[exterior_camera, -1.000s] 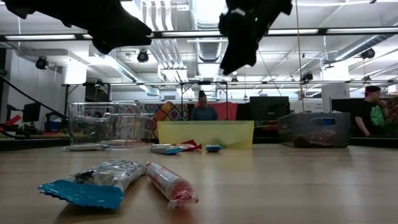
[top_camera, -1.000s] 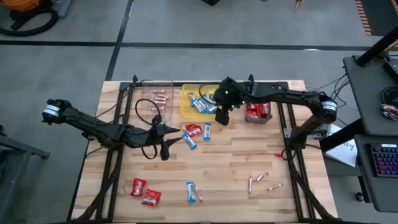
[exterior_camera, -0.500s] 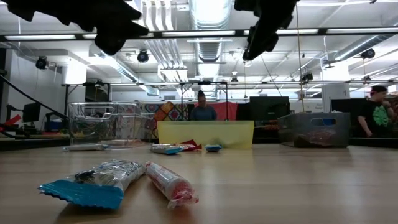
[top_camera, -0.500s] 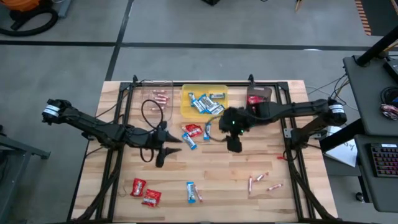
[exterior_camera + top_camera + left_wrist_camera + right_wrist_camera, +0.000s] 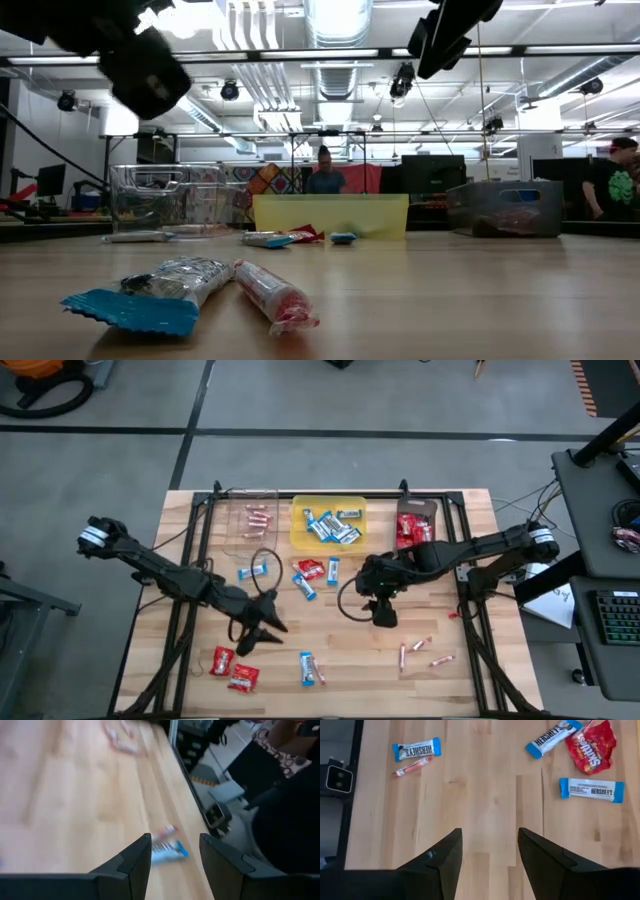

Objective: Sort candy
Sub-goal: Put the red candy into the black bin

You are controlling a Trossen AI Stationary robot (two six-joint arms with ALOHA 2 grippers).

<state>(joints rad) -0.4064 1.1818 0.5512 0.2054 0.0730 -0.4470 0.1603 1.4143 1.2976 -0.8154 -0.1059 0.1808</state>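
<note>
Candy lies scattered on the wooden table point(image 5: 350, 630). Near the middle are a red packet point(image 5: 310, 568) and blue-and-white bars point(image 5: 258, 571) point(image 5: 305, 588). Toward the near edge lie red packets point(image 5: 232, 668), a bar point(image 5: 311, 668) and pinkish sticks point(image 5: 420, 650). My left gripper point(image 5: 268, 635) hangs open above the table left of centre, touching nothing; ahead of its fingers point(image 5: 172, 845) lie a bar point(image 5: 167, 849) and a stick point(image 5: 164, 831). My right gripper point(image 5: 383, 615) hangs open over bare wood right of centre point(image 5: 490, 837), beyond which I see a bar point(image 5: 591, 789) and a red packet point(image 5: 592, 745).
Three trays stand along the far edge: a clear one point(image 5: 250, 520) with pinkish sticks, a yellow one point(image 5: 300, 535) with blue-and-white bars, a dark one point(image 5: 405, 510) with red packets. In the low view a bar point(image 5: 150, 290) and a stick point(image 5: 275, 295) lie close. People stand in the room behind.
My right gripper has swung from over the yellow tray toward the table's near edge, to the bare wood right of centre, still open. My left gripper has gone toward the near edge and a little down, turning about its wrist, still open.
</note>
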